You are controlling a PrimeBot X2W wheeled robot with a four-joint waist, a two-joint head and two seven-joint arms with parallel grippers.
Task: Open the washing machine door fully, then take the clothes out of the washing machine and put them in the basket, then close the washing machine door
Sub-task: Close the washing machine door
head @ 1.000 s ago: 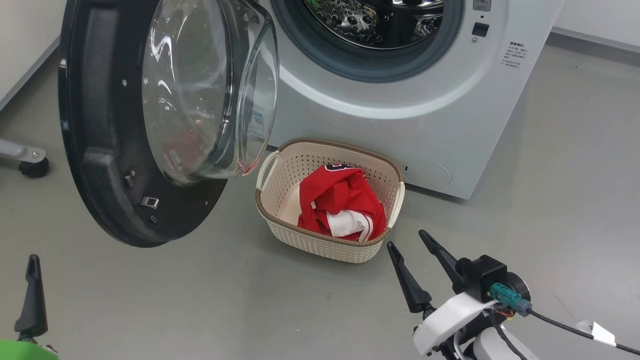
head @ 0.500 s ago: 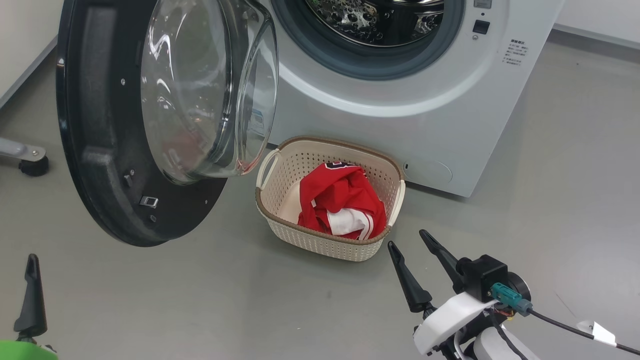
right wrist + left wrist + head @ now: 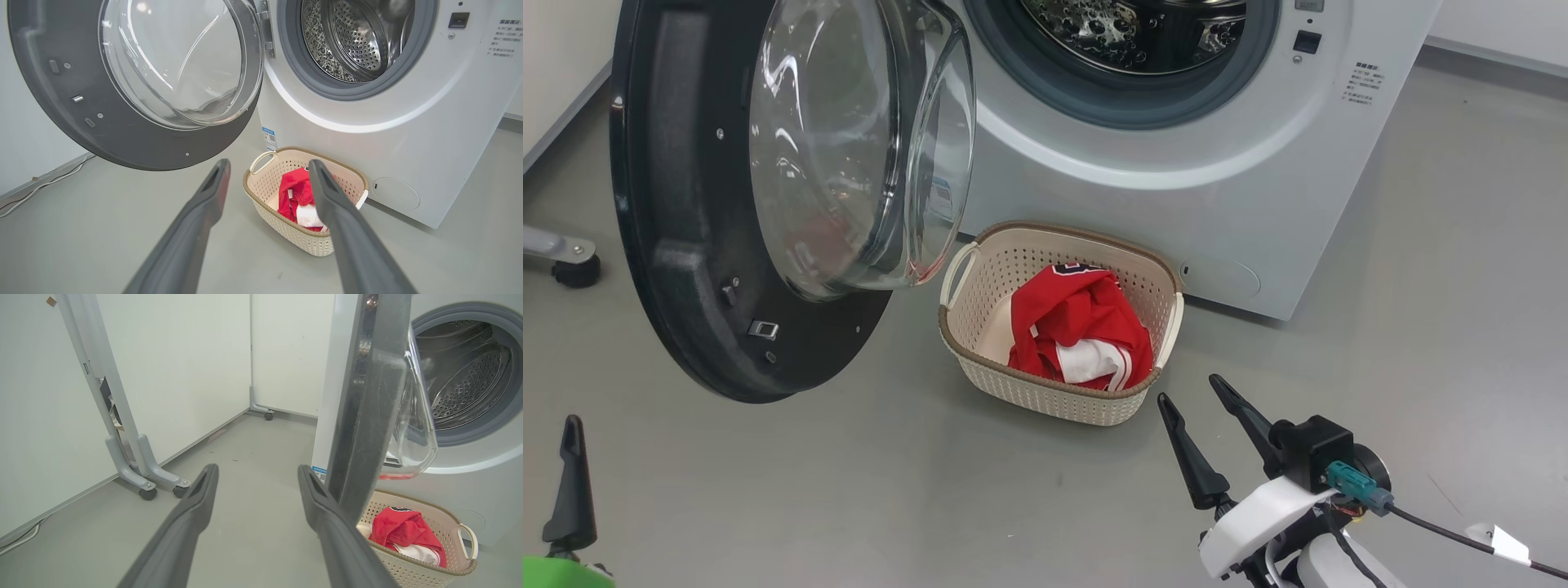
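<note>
I have the clothes [image 3: 1082, 331] lying bunched in the basket [image 3: 1045, 392], red fabric with a white striped panel turned toward the near rim. The basket stands on the grey floor [image 3: 931, 490], close against the foot of the washing machine [image 3: 1176, 204] and below its round mouth; the part of the drum [image 3: 1135, 33] I can see is dimpled steel. The washing machine door [image 3: 678, 245] hangs swung out to the left of the basket, its glass bowl bulging above the basket's left handle, and I cannot tell whether glass and handle touch. My right gripper [image 3: 1188, 389] is held well above the floor, back from the basket's near right corner, with its two fingers pointing toward it, spread wide and holding nothing. The clothes lie beyond its tips, inside the rim and apart from them. Along that wrist's line of sight the basket falls between the fingers, and the right-hand finger hides part of the red cloth. My left gripper [image 3: 257, 468] is well apart from the basket, in front of the door, with its fingers likewise spread wide and bare floor between them. From there the door stands edge-on just to the right, and the basket and clothes lie past it at the lower right. A wheeled grey stand [image 3: 139, 473] rests by the wall on the left.
</note>
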